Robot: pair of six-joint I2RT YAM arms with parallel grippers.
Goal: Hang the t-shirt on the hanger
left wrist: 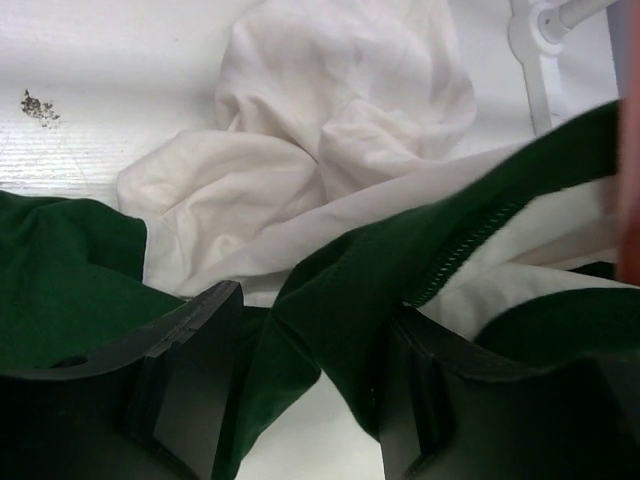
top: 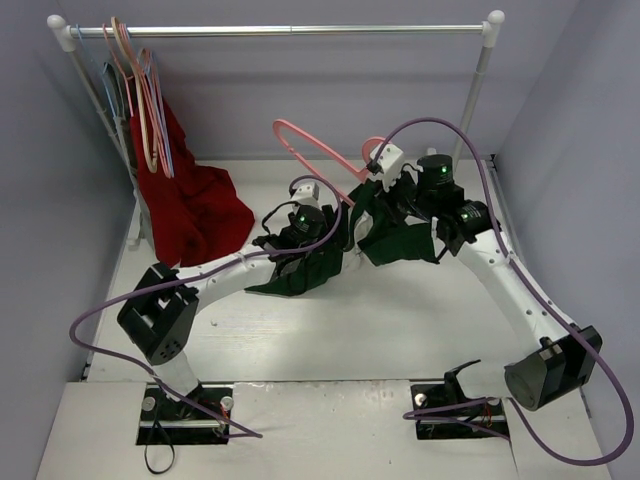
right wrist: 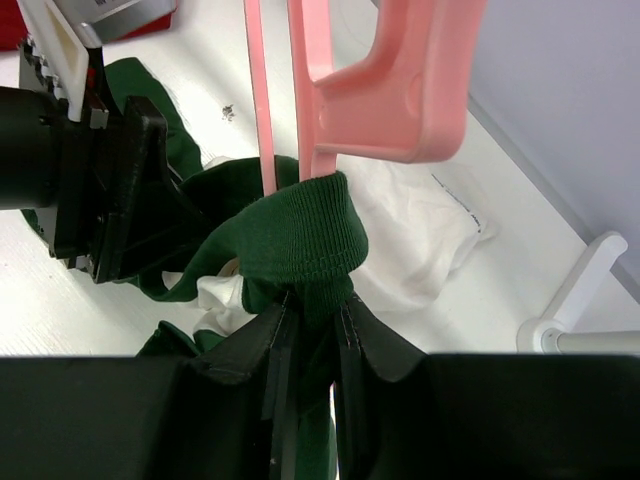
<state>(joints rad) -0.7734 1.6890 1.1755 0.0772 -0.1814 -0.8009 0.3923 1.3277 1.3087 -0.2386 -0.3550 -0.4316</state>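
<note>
The left arm (top: pixel 215 275) and right arm (top: pixel 510 280) have white tubular links between bulky black joint housings, with a green light (top: pixel 301 216) at each wrist. A purple cable (top: pixel 440 122) loops along each. The left gripper (left wrist: pixel 312 305) and right gripper (right wrist: pixel 315 308) have black moulded fingers (left wrist: pixel 190 340) with stepped edges.

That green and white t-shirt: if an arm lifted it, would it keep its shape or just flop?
Probably floppy: the t-shirt lies in soft, crumpled folds on the table. It is likely light too, since the right gripper bunches its ribbed green edge in a narrow pinch. It may drag or snag on the hanger poking into that edge.
</note>
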